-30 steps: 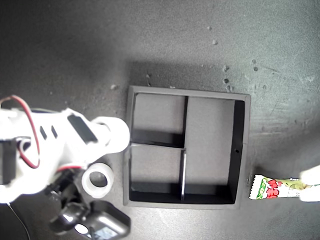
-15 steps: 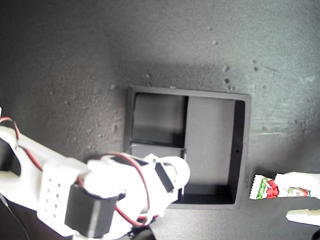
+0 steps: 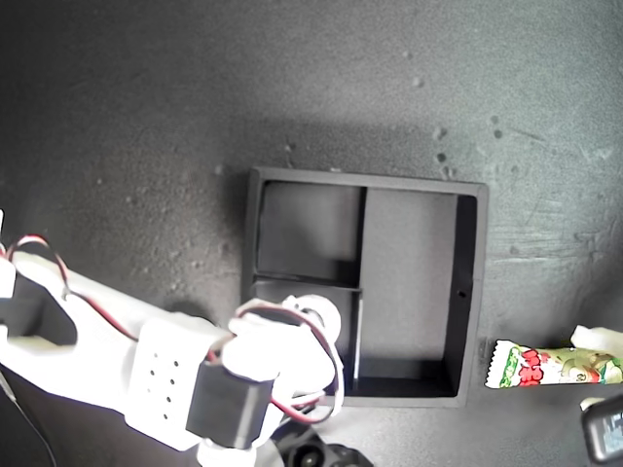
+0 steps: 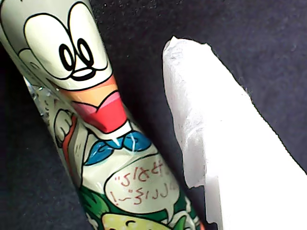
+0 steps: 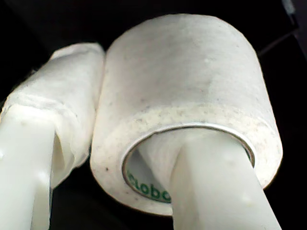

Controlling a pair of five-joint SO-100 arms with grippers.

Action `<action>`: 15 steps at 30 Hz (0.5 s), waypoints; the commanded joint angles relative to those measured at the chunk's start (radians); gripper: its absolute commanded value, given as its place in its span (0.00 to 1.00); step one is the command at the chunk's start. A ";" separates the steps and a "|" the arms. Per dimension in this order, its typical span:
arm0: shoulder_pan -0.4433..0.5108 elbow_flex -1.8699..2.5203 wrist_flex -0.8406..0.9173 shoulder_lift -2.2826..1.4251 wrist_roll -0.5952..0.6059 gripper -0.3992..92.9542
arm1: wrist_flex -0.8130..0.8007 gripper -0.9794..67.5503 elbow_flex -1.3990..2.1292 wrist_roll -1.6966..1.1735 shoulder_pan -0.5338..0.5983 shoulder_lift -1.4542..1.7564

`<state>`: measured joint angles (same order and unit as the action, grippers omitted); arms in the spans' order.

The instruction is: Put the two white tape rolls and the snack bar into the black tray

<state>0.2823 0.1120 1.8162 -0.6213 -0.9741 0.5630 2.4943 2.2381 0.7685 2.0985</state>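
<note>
While my second gripper (image 5: 103,158) pinches a white tape roll (image 5: 187,91) through its hole above the black tray (image 3: 467,292) at seven o'clock, lower squarely before releasing.

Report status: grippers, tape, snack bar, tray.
My second gripper shut on a tape roll, over the tray. My first gripper at the snack bar, outside the tray. Tray looks empty.

My second hand (image 5: 124,143) seems hidden beneath its arm (image 3: 175,379).
</note>
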 commanded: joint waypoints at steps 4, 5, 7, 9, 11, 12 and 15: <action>0.005 -0.018 0.017 0.032 -0.032 0.00 | -0.164 0.36 0.083 -0.067 -0.046 -0.023; 0.008 -0.021 0.017 0.041 -0.035 0.01 | -0.192 0.35 0.097 -0.072 -0.051 -0.031; 0.015 -0.029 0.017 0.055 -0.043 0.03 | -0.225 0.32 0.123 -0.072 -0.052 -0.037; 0.025 -0.040 0.017 0.064 -0.049 0.06 | -0.249 0.31 0.143 -0.072 -0.054 -0.037; 0.037 -0.057 0.017 0.071 -0.054 0.10 | -0.259 0.28 0.155 -0.072 -0.058 -0.037; 0.043 -0.060 0.017 0.069 -0.055 0.12 | -0.262 0.25 0.160 -0.072 -0.063 -0.037; 0.057 -0.060 0.017 0.044 -0.071 0.13 | -0.276 0.15 0.176 -0.074 -0.074 -0.037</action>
<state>0.3221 0.0997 1.8162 -0.5369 -1.0278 0.3114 2.6661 2.1644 0.7010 2.0632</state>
